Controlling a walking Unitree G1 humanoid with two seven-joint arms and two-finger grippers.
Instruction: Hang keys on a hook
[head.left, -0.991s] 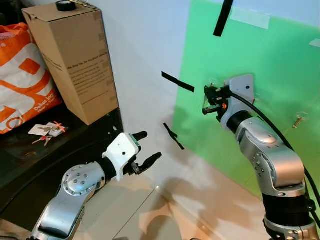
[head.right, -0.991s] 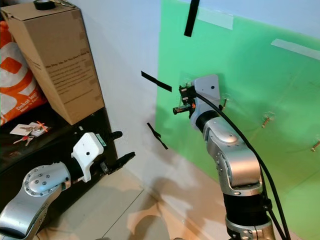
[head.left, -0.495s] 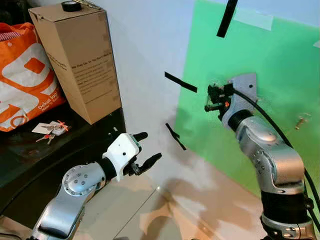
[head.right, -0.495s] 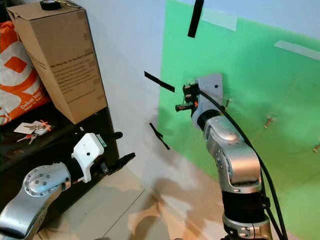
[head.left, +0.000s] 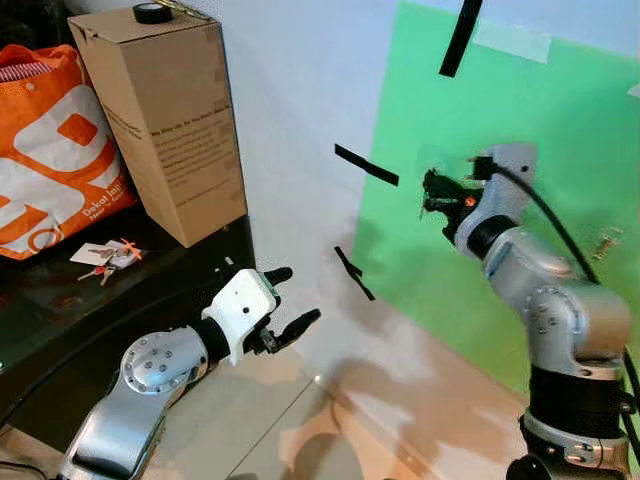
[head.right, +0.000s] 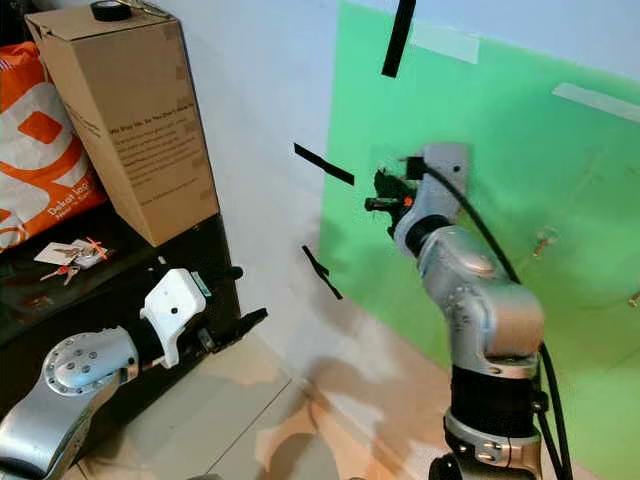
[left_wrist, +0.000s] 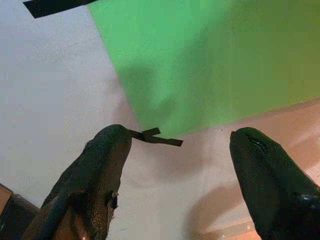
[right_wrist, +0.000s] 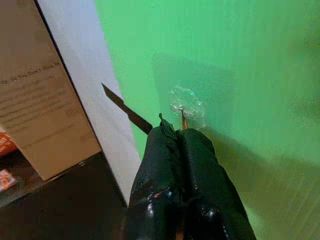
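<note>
My right gripper (head.left: 428, 190) is raised against the green board (head.left: 560, 130). Its fingers (right_wrist: 182, 150) are pressed shut, with their tips at a clear stick-on hook (right_wrist: 186, 104). I cannot make out anything between them. A bunch of keys (head.left: 108, 257) with red and white tags lies on the black shelf (head.left: 150, 290) at the left, below the cardboard box. My left gripper (head.left: 300, 293) hovers open and empty low in front of the shelf, its fingers (left_wrist: 95, 175) spread wide toward the wall.
A tall cardboard box (head.left: 165, 120) and an orange bag (head.left: 50, 150) stand on the shelf. Black tape strips (head.left: 365, 165) mark the white wall and the board. Another small hook (head.left: 603, 241) sits further right on the board. Tiled floor (head.left: 270, 430) lies below.
The view has shifted a little. My right wrist has turned and swung rightward while its shut tips stay at the hook. The left arm holds its pose.
</note>
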